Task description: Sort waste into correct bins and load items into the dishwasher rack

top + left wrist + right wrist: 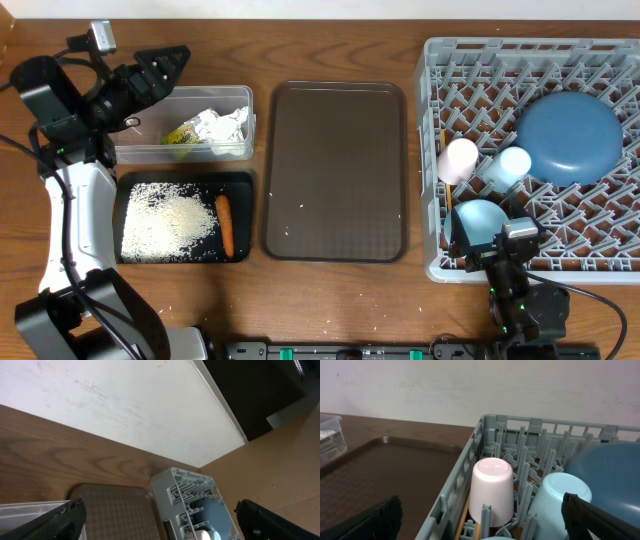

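Observation:
My left gripper (176, 62) hangs open and empty over the far-left corner of the clear tub (132, 152), which holds the crumpled wrapper (218, 126). The black tray (240, 182) holds the rice (165, 215) and the carrot piece (225, 222). The grey rack (432, 90) carries the blue plate (568, 135), the pink cup (458, 160), the light-blue cup (506, 167) and the bowl (480, 218). My right gripper (492, 245) stands open at the rack's front edge, near the bowl. Its wrist view shows the upturned pink cup (492, 490), the light-blue cup (557, 500) and a chopstick (469, 520) beneath.
The large brown serving tray (335, 170) lies between the bins and the rack, with a few stray rice grains on it. In the left wrist view the tray (115, 510), the rack (187, 490) and a white wall behind the table show.

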Available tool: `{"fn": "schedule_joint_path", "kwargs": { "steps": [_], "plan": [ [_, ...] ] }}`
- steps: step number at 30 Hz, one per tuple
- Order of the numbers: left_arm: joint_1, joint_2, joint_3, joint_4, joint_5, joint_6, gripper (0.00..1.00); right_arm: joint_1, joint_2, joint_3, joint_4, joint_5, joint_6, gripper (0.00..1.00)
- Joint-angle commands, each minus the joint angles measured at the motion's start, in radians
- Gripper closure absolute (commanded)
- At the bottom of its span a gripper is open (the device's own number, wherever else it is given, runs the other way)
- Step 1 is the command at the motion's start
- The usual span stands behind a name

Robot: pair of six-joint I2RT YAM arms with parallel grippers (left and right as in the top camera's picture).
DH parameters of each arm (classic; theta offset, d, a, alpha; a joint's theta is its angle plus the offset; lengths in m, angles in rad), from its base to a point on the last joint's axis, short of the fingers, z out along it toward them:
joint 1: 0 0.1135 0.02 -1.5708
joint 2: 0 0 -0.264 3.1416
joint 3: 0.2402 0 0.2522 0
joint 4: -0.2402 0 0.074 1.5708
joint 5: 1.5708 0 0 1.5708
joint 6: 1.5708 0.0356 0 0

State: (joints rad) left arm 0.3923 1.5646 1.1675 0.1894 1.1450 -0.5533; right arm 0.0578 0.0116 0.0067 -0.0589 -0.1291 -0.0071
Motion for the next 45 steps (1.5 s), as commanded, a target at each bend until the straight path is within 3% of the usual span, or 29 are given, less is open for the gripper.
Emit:
{"fn": "schedule_joint_path", "kwargs": {
  "steps": [1,8,15,32,45],
  "plan": [
    [0.005,-0.017,0.014,-0.006,0.01,-0.001,0.02,0.002,-0.006,-0.002,-0.005,0.017,0.018,0.01],
    [-0.002,-0.06,0.014,-0.006,0.01,-0.001,0.02,0.002,-0.006,-0.002,-0.005,0.017,0.018,0.01],
    [-0.044,-0.214,0.014,-0.006,0.01,-0.001,0.02,0.002,-0.006,-0.002,-0.005,0.017,0.018,0.01],
    [-0.399,-0.757,-0.002,-0.005,0.015,-0.002,0.02,0.002,-0.006,-0.001,-0.005,0.017,0.018,0.01],
    [-0.446,-1.225,-0.317,-0.005,0.026,-0.001,0.02,0.002,-0.006,-0.001,-0.005,0.017,0.018,0.01]
  ]
}}
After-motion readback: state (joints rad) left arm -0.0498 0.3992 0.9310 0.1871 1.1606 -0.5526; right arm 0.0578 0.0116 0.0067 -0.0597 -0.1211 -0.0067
